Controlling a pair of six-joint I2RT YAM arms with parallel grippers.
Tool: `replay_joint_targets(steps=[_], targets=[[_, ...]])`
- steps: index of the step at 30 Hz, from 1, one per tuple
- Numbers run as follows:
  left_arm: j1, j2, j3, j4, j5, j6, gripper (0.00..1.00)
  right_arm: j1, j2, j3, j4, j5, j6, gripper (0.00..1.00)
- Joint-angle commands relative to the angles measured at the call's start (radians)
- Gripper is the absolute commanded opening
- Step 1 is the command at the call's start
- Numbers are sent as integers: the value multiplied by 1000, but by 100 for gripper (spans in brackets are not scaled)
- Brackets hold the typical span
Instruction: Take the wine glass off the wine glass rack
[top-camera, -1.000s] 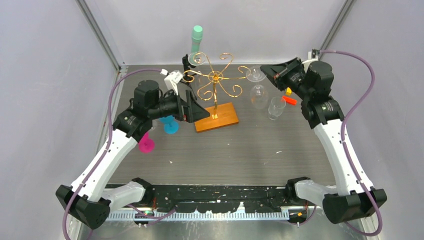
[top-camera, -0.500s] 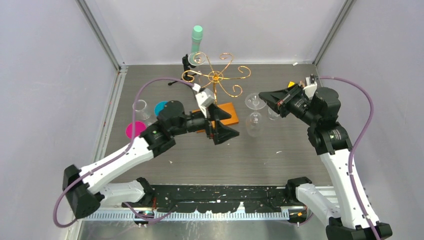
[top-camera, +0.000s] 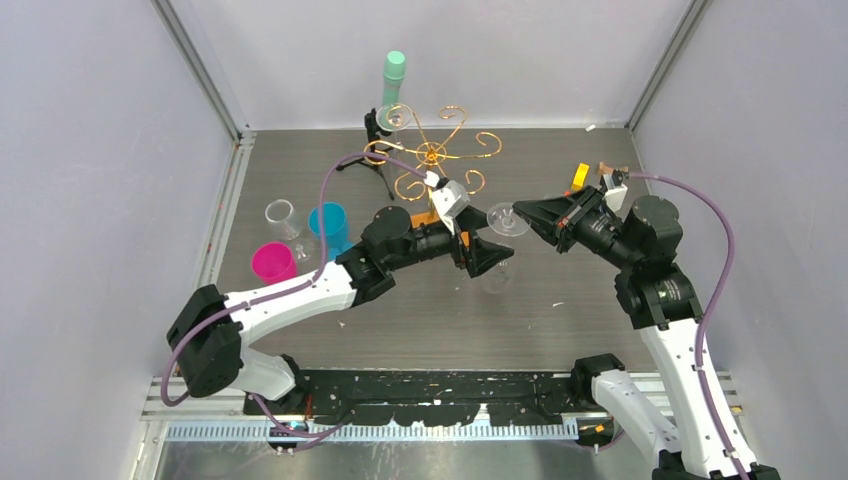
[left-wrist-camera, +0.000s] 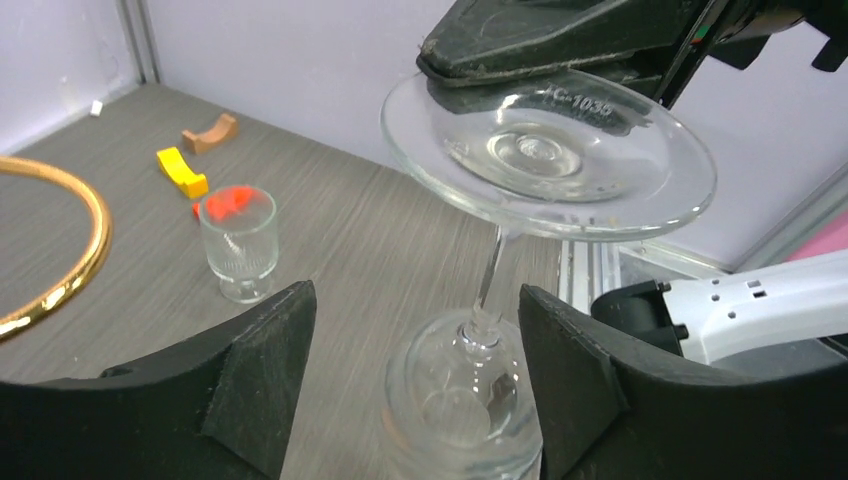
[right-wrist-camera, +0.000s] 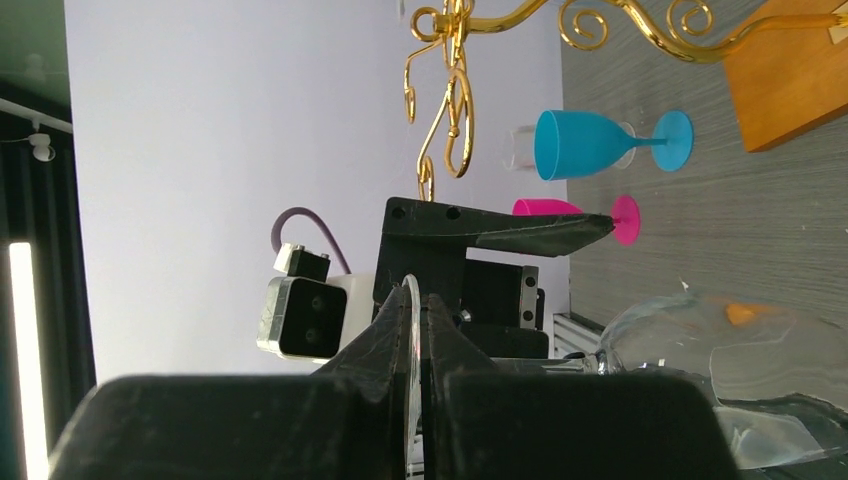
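Right gripper (top-camera: 520, 213) pinching wine glass (left-wrist-camera: 548, 155) foot, stem hanging near-vertical, bowl down; left gripper (left-wrist-camera: 415, 350) wide, straddling stem.

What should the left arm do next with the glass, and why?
Probably close the left fingers gently on the wine glass. It hangs upside down, its foot pinched by the right fingers, and its stem sits between the open left fingers. A second hold there would likely let the right arm let go safely.

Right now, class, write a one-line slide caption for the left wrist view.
Right gripper pinches the upside-down wine glass by its foot; open left gripper flanks the stem.
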Motion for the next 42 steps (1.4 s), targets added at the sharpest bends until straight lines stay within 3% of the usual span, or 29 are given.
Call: replay_joint_targets(steps=[1, 5, 10, 17, 19, 20, 21, 24, 26, 29, 37, 42], targets=[[-2, 16, 48, 169, -16, -2, 71, -3, -14, -15, 123, -47, 62, 0], [-2, 27, 61, 171, -7, -23, 55, -3, -8, -22, 143, -55, 73, 0], [-2, 48, 88, 156, 46, -57, 42, -3, -6, -28, 149, -60, 79, 0], [-2, 49, 100, 147, 99, -86, 0, -3, 2, -32, 176, -75, 79, 0], [-2, 32, 99, 145, 98, -85, 0, -3, 7, -36, 178, -78, 69, 8], [-2, 24, 100, 144, 93, -83, 0, -3, 4, -43, 179, -69, 65, 21], [-2, 14, 97, 142, 83, -81, 0, -3, 1, -48, 182, -59, 58, 26], [-2, -24, 93, 118, 36, -65, 0, -3, -29, -97, 218, 24, 77, 56], [-2, -61, 102, 60, 0, -39, 0, -3, -56, -151, 303, 66, 127, 66], [-2, -110, 114, -4, -80, -4, 0, -3, -81, -206, 369, 131, 168, 73], [-2, -184, 192, -58, -386, -16, 0, -3, -128, -224, 364, 187, 59, 84], [-1, -166, 267, -14, -490, -82, 0, -2, -114, -264, 571, 118, 61, 87]])
